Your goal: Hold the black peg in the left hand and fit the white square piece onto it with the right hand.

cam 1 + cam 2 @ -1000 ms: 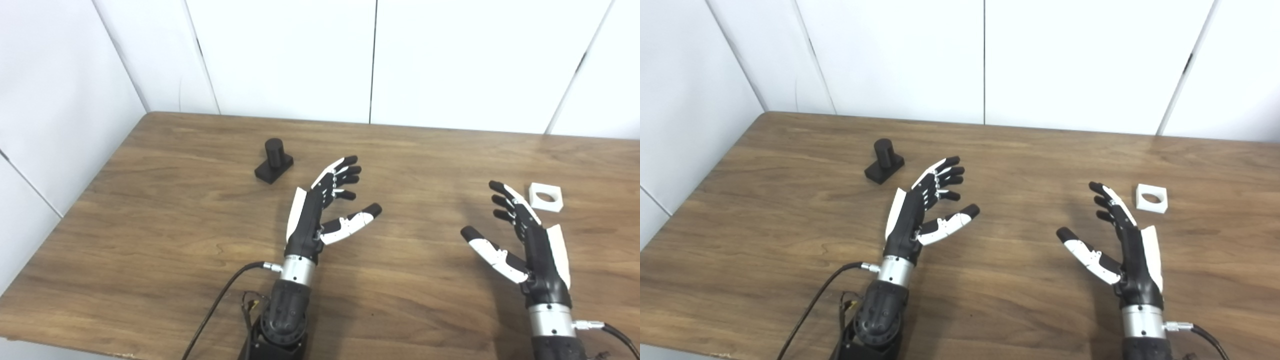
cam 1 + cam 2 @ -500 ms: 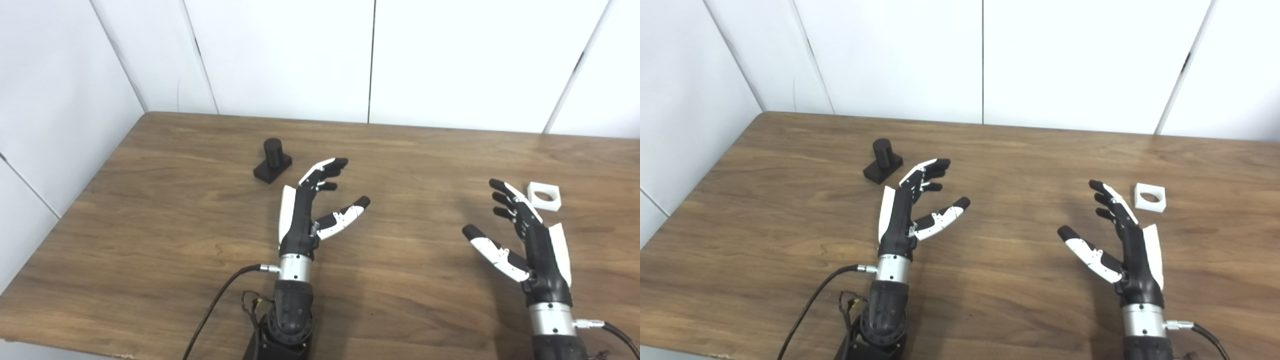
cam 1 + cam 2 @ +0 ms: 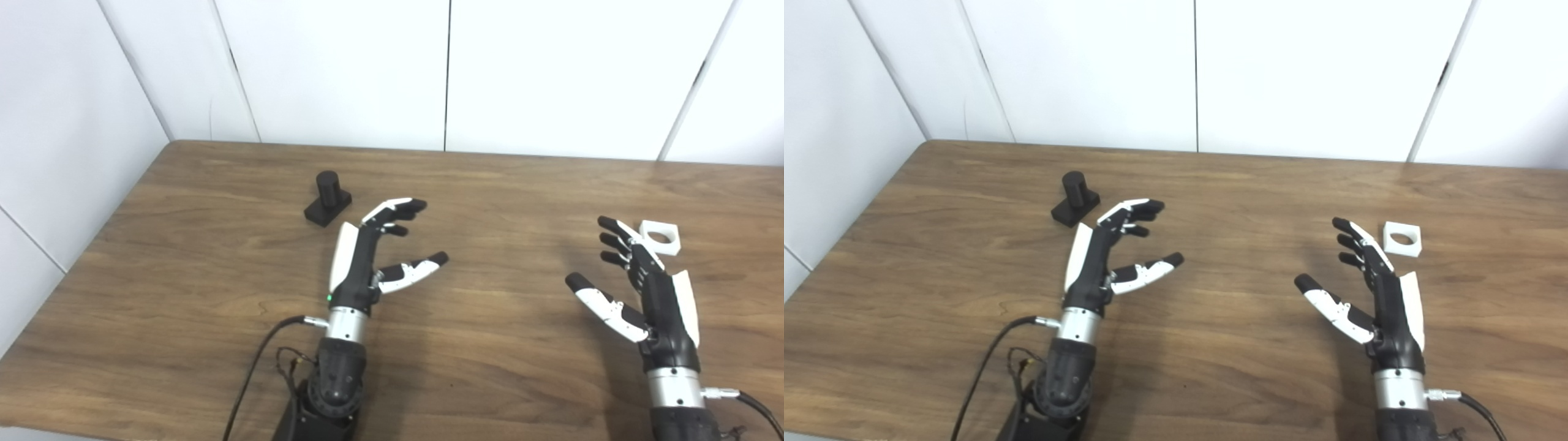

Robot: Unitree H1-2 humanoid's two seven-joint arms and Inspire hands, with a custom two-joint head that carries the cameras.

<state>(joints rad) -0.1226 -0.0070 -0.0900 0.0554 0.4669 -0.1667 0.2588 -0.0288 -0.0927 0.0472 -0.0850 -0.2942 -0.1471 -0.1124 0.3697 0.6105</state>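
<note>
Black peg [image 3: 327,198] upright on its dark base, on the wooden table [image 3: 184,269] toward the far left, untouched. Just near and right of it, left hand [image 3: 367,257]: released, fingers spread and thumb out, holding nothing, fingertips level with the peg's base but apart from it. White square piece [image 3: 1402,237] flat on the table at far right, round hole facing up. Right hand [image 3: 1375,288] near it, likewise released and empty, palm turned inward. In the left eye view, back of the right index finger overlapping the piece's near corner; in the right eye view, a clear strip of table between fingertips and piece. White wall panels [image 3: 343,67] behind the table.
</note>
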